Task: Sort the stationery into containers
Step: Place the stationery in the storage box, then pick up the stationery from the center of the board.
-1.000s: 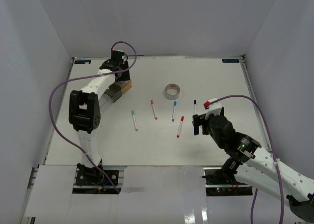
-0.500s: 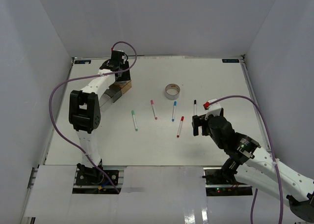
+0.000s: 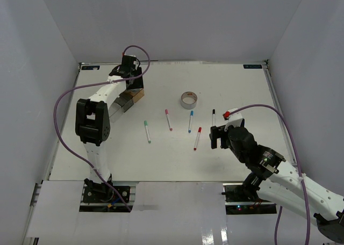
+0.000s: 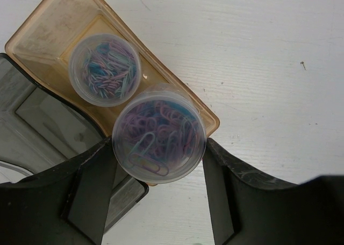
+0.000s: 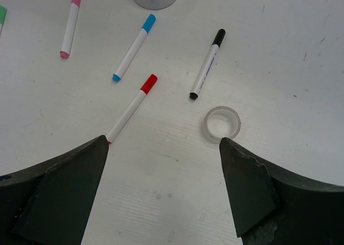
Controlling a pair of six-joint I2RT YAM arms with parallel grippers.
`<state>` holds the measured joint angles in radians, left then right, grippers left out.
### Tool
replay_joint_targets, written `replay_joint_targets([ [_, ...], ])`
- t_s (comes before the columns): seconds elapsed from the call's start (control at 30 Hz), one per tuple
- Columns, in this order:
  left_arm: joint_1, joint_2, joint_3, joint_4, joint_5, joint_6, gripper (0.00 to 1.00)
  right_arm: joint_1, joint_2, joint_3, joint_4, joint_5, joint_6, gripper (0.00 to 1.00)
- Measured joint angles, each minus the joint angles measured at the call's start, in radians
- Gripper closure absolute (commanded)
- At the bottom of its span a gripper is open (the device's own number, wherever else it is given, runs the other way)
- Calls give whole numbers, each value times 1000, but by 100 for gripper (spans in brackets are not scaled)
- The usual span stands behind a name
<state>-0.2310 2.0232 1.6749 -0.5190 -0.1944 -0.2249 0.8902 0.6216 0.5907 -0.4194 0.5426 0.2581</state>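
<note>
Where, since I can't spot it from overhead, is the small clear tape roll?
In the right wrist view, the clear tape roll lies flat right of centre, just below the black-capped marker.

No writing can be read anywhere. Two small dark labels sit at the far corners of the white table (image 3: 236, 89), one on the left (image 3: 90, 67) and one on the right (image 3: 251, 66). Both are too small to make out.
</note>
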Motion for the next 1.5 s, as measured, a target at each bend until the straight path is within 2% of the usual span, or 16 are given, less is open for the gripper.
replay_joint_targets([
  [0.23,1,0,0,-5,11,8,41,0,0,0,0,-3,1,10],
  [0.6,7,3,0,-3,12,13,6,0,21,-12,0,-4,2,10],
  [0.73,7,3,0,-4,12,14,2,0,30,-12,0,-7,5,10],
  [0.93,7,-24,-7,-12,38,5,2,-7,89,0,1,-7,13,9],
  [1.07,7,-168,-87,-16,84,-12,2,-62,217,71,5,-37,17,6],
  [1.13,7,-301,-168,-19,115,-25,2,-117,287,117,18,-64,19,2],
  [1.27,7,-596,-367,2,163,-51,2,-226,433,214,56,-134,18,0],
  [1.3,7,-668,-419,0,179,-58,2,-247,470,244,59,-148,16,5],
  [1.4,7,-849,-564,-3,224,-72,2,-297,616,363,90,-188,9,6],
  [1.5,7,-951,-662,-26,261,-83,2,-325,752,480,107,-214,4,11],
])
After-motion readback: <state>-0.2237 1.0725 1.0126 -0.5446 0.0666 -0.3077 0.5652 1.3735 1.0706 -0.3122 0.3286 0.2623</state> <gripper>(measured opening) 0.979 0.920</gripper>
